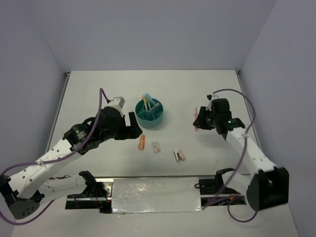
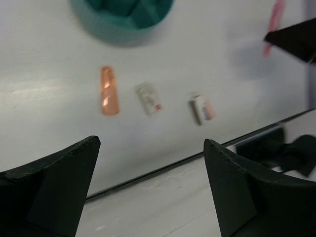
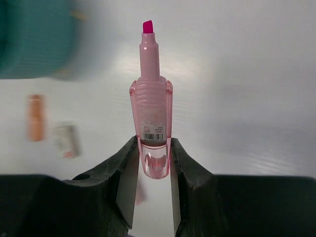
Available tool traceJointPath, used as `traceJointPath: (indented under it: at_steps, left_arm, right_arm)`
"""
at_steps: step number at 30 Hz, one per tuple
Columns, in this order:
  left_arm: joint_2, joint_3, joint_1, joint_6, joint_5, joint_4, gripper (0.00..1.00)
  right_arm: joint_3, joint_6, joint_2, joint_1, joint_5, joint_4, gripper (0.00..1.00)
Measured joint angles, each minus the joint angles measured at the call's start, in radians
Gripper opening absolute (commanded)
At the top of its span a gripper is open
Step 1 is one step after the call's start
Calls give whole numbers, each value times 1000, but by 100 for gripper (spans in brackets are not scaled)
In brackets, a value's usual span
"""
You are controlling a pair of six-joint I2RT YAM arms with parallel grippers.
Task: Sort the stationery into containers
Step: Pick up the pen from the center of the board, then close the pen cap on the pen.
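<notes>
Pink marker (image 3: 150, 113) clamped in right pincer (image 3: 153, 143), left pincer (image 2: 151, 142) gapes near orange marker (image 2: 109, 90).

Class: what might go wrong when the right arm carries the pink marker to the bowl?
The right end effector grips the pink marker only at its rear end; it may pivot or slip. Its uncapped tip could mark the teal bowl. The left end effector beside the bowl risks collision.
</notes>
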Motion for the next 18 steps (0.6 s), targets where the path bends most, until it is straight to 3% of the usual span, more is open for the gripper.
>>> traceJointPath:
  at_steps: [3,6,9,13,18]
  left_arm:
    - [-7,39,1,-27,44,155,99]
    - [-18,33,1,-56,99,330,99]
    - [-13,30,1,-74,137,480,99]
    - [7,31,1,-77,150,588,99]
    - [43,32,1,-74,150,619,86]
  right_arm:
    - [33,45,-197,95,-79,38,0]
    - [107,85,-272,283,-111,50,0]
    - [183,129,-276,454,-104,57,0]
    - [238,162,-251,579,-45,37,0]
    - [349,161,-153,701,40,-2,0]
